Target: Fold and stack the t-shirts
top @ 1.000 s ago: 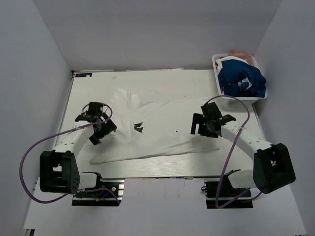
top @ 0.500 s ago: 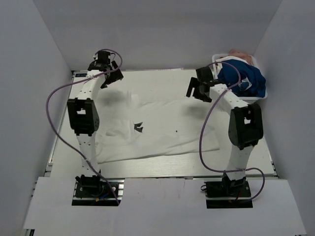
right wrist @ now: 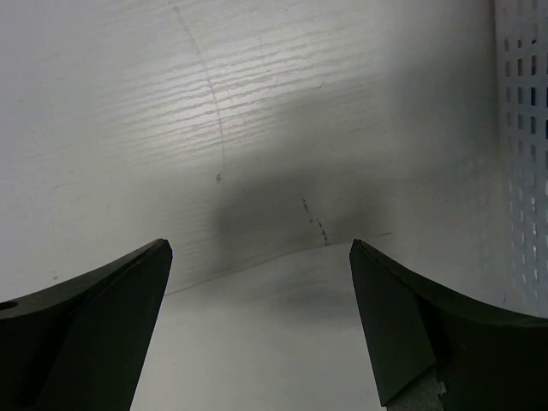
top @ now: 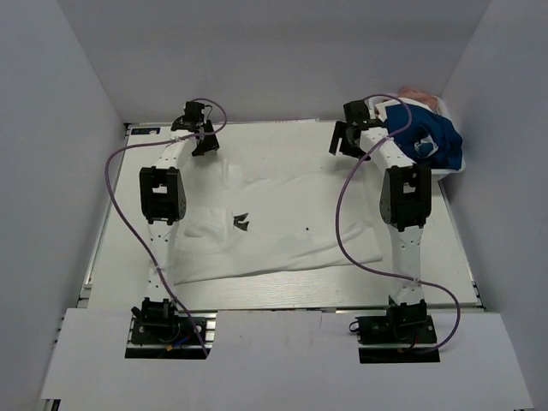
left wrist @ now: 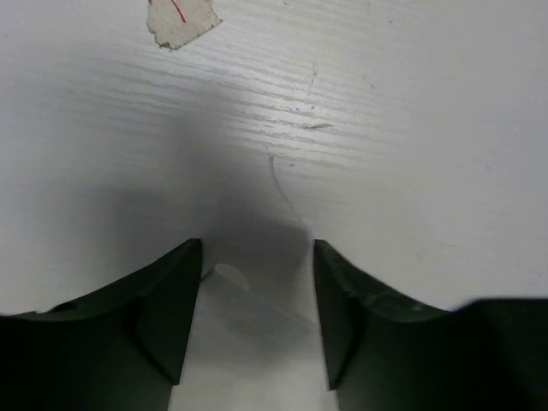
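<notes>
Both arms swung out from mid-shirt to the far edge in the last second | left pincer (top: 199,139) and right pincer (top: 346,141) both open, holding nothing | poised at far corners of white t-shirt (top: 282,227) spread on desk (top: 274,141), likely to pinch and fold | blue t-shirt (top: 437,137) waits in basket (right wrist: 518,128)

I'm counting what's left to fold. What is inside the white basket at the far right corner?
A crumpled royal blue t-shirt fills the basket, with pinkish cloth at its far edge. Anything beneath is covered, and the right arm hides its left side.
</notes>
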